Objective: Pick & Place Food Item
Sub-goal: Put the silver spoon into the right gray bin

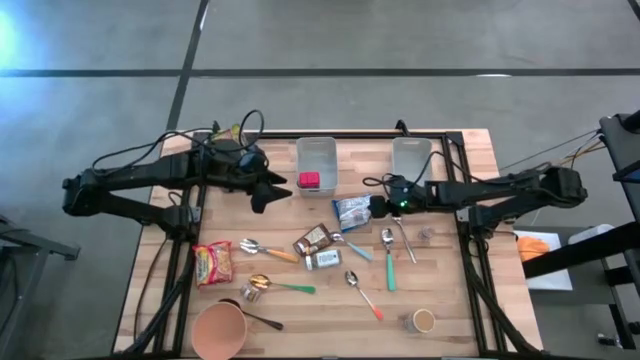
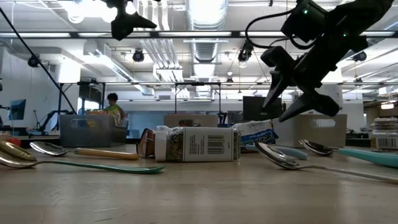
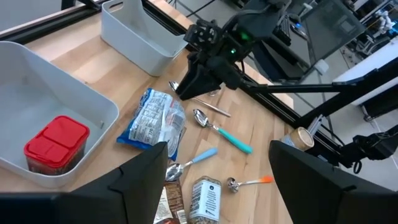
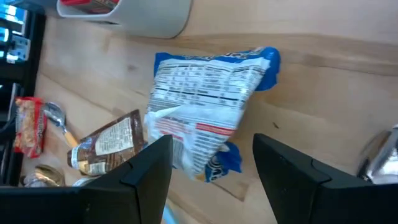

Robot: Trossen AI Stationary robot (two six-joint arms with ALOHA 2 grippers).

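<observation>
With your right end effector [image 4: 211, 165] open, empty and poised just above the blue-and-white snack bag [image 4: 208, 106] lying flat on the table [image 1: 455, 160] between the two bins, lower straight down and pinch across its crinkled middle, not a corner.

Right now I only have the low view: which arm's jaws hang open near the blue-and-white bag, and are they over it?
Observer: The right arm. From above, its open, empty jaws hover at the edge of the bag nearest that arm, not over its middle.
Operator: Is anything in a bin yet?
Observer: Yes. A red-lidded container sits in the white bin on the left arm's side.
Operator: And the left arm?
Observer: The left arm waits beside that bin, on its outer side, with its jaws open and holding nothing.
</observation>
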